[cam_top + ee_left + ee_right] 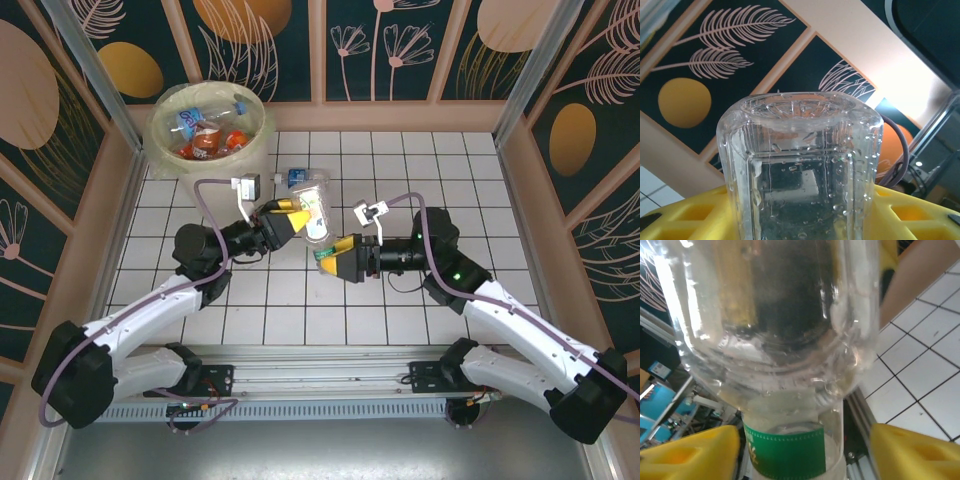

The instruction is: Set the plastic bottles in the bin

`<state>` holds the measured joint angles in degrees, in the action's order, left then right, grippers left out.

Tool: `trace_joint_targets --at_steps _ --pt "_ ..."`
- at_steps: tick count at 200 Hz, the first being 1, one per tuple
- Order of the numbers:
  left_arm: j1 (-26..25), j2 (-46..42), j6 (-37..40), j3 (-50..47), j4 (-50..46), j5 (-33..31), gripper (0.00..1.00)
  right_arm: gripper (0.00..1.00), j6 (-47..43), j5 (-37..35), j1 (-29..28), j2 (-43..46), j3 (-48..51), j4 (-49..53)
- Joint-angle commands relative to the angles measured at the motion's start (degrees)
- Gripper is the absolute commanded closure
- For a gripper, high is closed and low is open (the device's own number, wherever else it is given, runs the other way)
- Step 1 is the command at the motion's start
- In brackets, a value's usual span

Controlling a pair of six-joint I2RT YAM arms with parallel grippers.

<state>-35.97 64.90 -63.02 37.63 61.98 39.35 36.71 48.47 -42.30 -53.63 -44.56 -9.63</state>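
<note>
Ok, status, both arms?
Left gripper shut on clear green-label bottle. Right gripper open, jaws clear of its neck. Bin far left, nothing blocking.

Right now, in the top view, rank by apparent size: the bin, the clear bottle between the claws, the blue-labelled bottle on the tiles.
1. bin
2. clear bottle
3. blue-labelled bottle, smallest as seen, though its outline is hard to make out
</note>
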Motion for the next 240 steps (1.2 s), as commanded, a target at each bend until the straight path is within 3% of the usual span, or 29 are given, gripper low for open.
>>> trace_joint_targets --at_steps 1,41,81,113,142,190,240 --pt "-0.42 -3.69 9.44 4.37 -10.77 -2.35 0.45 0.14 -1.59 -0.46 0.36 2.27 0.65 -0.31" --pt "-0.32 -4.39 23.11 13.88 -35.07 -7.32 0.46 0.01 -8.56 -8.43 0.76 8.53 -1.59 9.82" --pt "-0.24 -2.2 38.2 29.7 -58.37 -17.11 0.46 0.01 -15.2 -22.67 0.83 12.62 -6.57 20.04" --pt "0.46 2.71 48.34 42.95 -72.08 -26.47 0.46 0.01 -19.47 -28.24 0.83 13.46 -8.7 20.54" --pt "3.03 7.52 55.32 53.19 -79.91 -34.09 0.46 0.01 -21.28 -28.87 0.78 12.7 -9.84 20.43" --pt "11.93 16.7 63.37 68.23 -89.04 -42.79 0.45 0.01 -22.29 -28.78 0.74 10.69 -10.28 21.14" --pt "18.14 26.18 67.68 75.74 -91.54 -44.28 0.44 0.01 -21.99 -26.82 0.81 10.3 -9.94 20.15"
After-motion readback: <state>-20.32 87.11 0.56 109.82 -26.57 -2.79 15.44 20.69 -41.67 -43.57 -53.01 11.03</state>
